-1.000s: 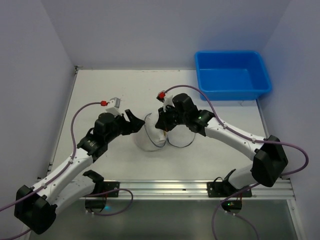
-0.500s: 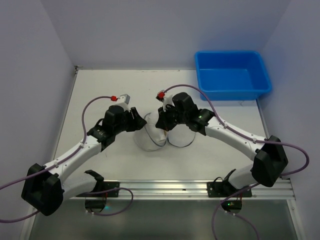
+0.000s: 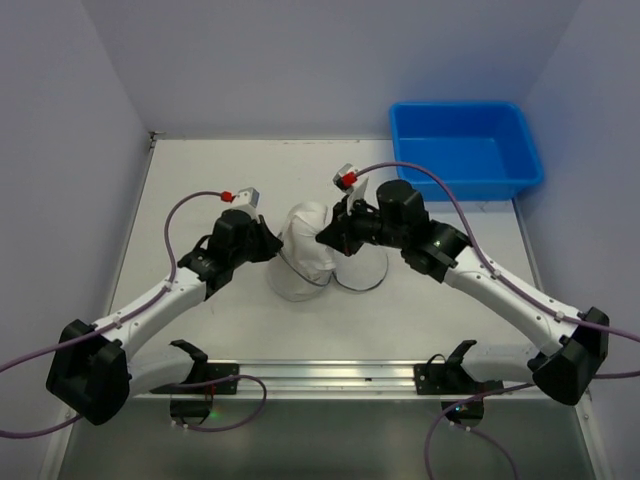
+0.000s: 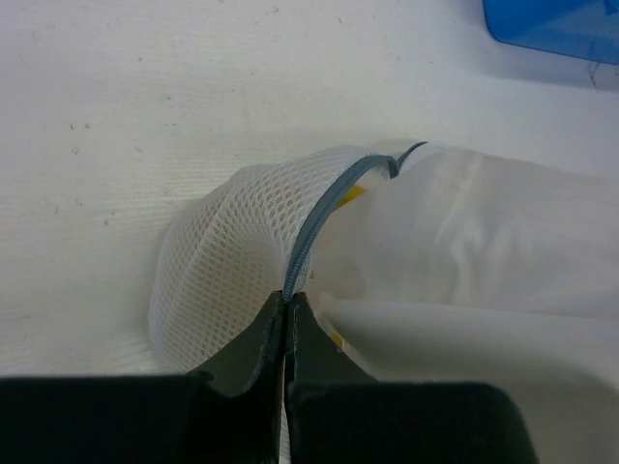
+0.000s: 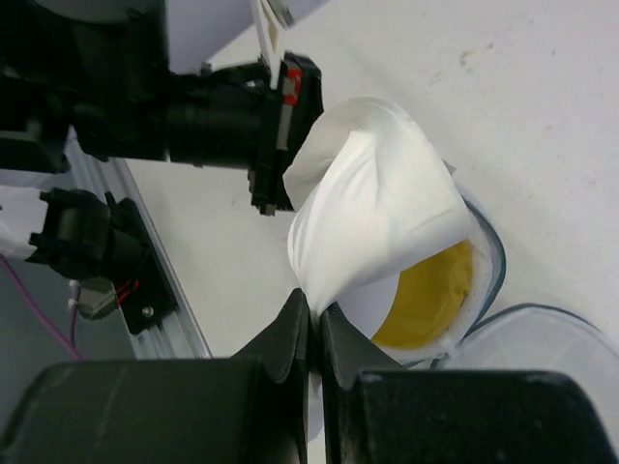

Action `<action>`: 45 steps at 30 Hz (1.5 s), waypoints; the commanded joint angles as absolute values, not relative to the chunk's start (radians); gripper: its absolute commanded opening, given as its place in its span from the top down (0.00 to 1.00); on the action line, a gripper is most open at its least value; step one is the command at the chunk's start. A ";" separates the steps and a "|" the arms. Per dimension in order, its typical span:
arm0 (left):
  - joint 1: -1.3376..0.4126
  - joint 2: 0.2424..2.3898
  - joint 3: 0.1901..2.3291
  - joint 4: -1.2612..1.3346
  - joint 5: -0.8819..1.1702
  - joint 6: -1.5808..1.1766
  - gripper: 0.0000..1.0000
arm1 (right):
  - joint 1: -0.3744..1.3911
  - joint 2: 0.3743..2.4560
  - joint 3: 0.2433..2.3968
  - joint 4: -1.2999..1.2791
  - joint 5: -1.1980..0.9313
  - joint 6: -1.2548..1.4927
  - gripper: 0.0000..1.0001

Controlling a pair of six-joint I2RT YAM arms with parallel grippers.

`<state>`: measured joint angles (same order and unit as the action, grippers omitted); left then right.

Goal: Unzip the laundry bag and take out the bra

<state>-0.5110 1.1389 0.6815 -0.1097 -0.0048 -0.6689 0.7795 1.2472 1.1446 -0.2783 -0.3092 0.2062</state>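
Observation:
The laundry bag [image 3: 298, 272] of white mesh [image 4: 218, 256] sits mid-table between both arms. My left gripper [image 3: 275, 243] [image 4: 288, 302] is shut on the bag's grey-blue zipper rim [image 4: 324, 208] on its left side. My right gripper [image 3: 325, 240] [image 5: 314, 311] is shut on the white bra [image 5: 372, 213], which it holds raised above the bag. Under the bra the bag gapes open. Something mustard-yellow shows inside. In the left wrist view only slivers of yellow show.
The blue bin [image 3: 460, 107] stands at the back right, its corner [image 4: 551, 24] showing in the left wrist view. The bag's translucent round lid [image 5: 542, 338] lies flat to the bag's right. The left arm [image 5: 193, 116] is close to the right gripper.
My left gripper moved in and closed on the zipper rim. My right gripper lifted the white bra up and toward the back, so it now rises out of the open bag.

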 commanded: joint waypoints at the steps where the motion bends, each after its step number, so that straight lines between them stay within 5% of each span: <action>1: -0.508 1.140 0.704 -0.130 -0.043 -0.652 1.00 | 0.782 1.163 1.200 -0.192 -0.263 0.227 1.00; 10: -0.508 1.095 0.660 -0.107 -0.018 -0.641 1.00 | 0.686 1.160 1.379 -0.189 0.142 0.183 1.00; 21: -0.509 1.109 0.640 -0.057 0.078 -0.618 1.00 | 0.250 1.406 1.666 -0.196 0.414 0.326 1.00; 27: -0.508 1.106 0.641 -0.051 0.097 -0.612 1.00 | 0.101 1.633 1.749 -0.219 0.328 0.460 1.00; 35: -0.508 1.126 0.643 -0.037 0.115 -0.607 1.00 | 0.061 1.864 1.723 -0.039 -0.047 0.531 1.00; 41: -0.508 1.140 0.650 -0.031 0.123 -0.601 1.00 | 0.005 1.973 1.671 -0.023 -0.089 0.663 1.00; 44: -0.509 1.150 0.649 -0.028 0.127 -0.601 1.00 | -0.035 2.005 1.670 -0.095 -0.012 0.680 0.92; 45: -0.508 1.154 0.650 -0.025 0.129 -0.601 1.00 | -0.038 2.008 1.675 -0.119 0.003 0.678 0.81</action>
<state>-0.5110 1.1454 0.6430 -0.0689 0.1043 -0.6319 0.0032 2.0037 1.6711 -0.1131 -0.0299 0.6312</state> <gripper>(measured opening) 0.012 0.130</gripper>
